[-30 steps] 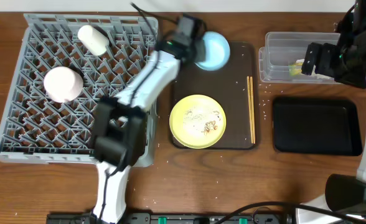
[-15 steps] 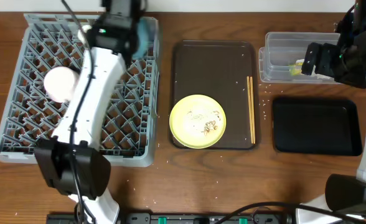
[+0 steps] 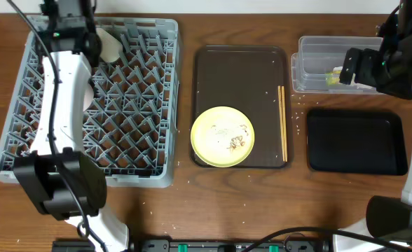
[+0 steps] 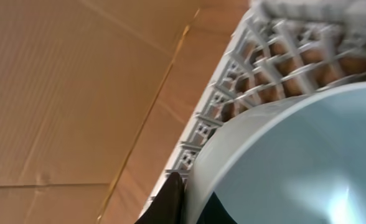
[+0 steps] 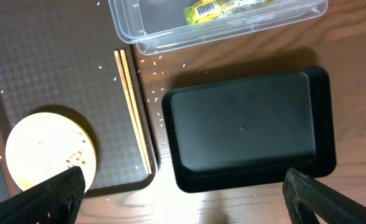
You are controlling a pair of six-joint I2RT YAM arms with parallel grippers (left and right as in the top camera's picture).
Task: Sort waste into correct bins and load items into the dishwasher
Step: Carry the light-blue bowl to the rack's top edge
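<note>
Nothing legible anywhere; the yellow-green snack wrapper (image 5: 223, 9) in the clear tub (image 5: 147, 32) shows a barcode-like patch, its print too small to read.

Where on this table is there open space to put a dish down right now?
The black tray is bare. So is the brown tray's far half, between the plate and its back rim, left of the chopsticks. The rack's near right pegs are free; its far left corner is crowded: cup, left arm, blue bowl.
</note>
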